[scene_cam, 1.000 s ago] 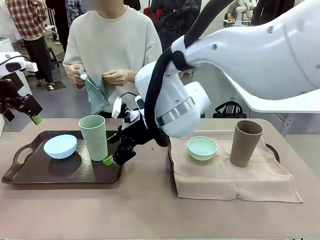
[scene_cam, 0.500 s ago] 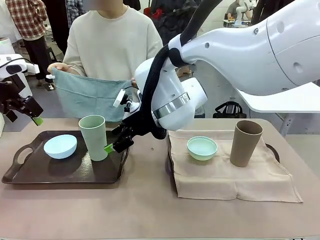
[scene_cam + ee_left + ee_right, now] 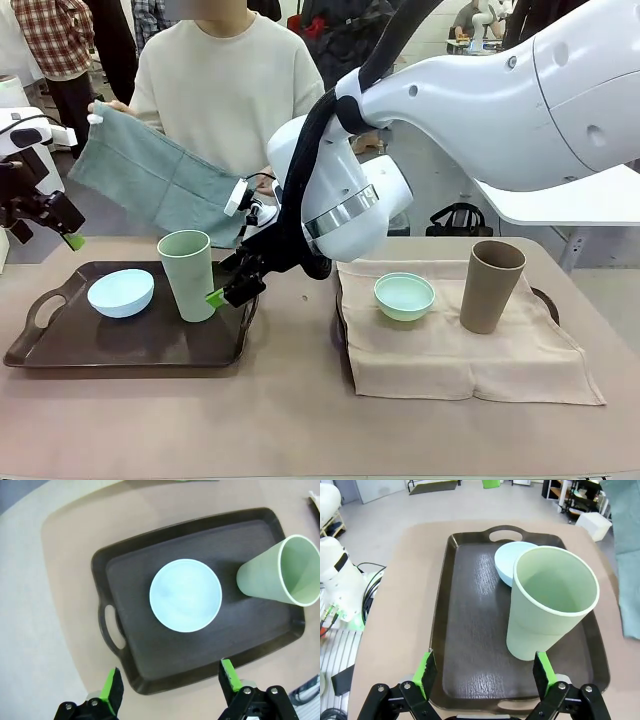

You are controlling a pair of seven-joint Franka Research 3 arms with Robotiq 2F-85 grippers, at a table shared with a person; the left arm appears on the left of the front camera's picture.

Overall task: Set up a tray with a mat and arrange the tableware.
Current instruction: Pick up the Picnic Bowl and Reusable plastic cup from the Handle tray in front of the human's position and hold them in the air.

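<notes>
On the dark tray point(image 3: 100, 342) at the left stand a pale blue bowl point(image 3: 120, 292) and a tall pale green cup point(image 3: 188, 275). My right gripper point(image 3: 230, 290) is open just right of that cup, over the tray's right rim; its wrist view has the cup point(image 3: 551, 610) ahead of the open fingers point(image 3: 426, 672). My left gripper point(image 3: 62, 230) hangs open high above the tray's left end, looking down on the bowl point(image 3: 185, 601). A mint green bowl point(image 3: 404, 296) and a brown-tan cup point(image 3: 491, 285) sit on a beige mat point(image 3: 470, 355). A person holds up a grey-green cloth point(image 3: 150, 175).
The beige mat covers a second tray, whose handle point(image 3: 546, 300) peeks out at the right. My right arm's big white body point(image 3: 480, 100) spans the middle and right of the table. Bare tabletop point(image 3: 300, 420) runs along the near edge.
The right gripper has shifted slightly beside the pale green cup. The person has unfolded the cloth and lifted it up and to the left.
</notes>
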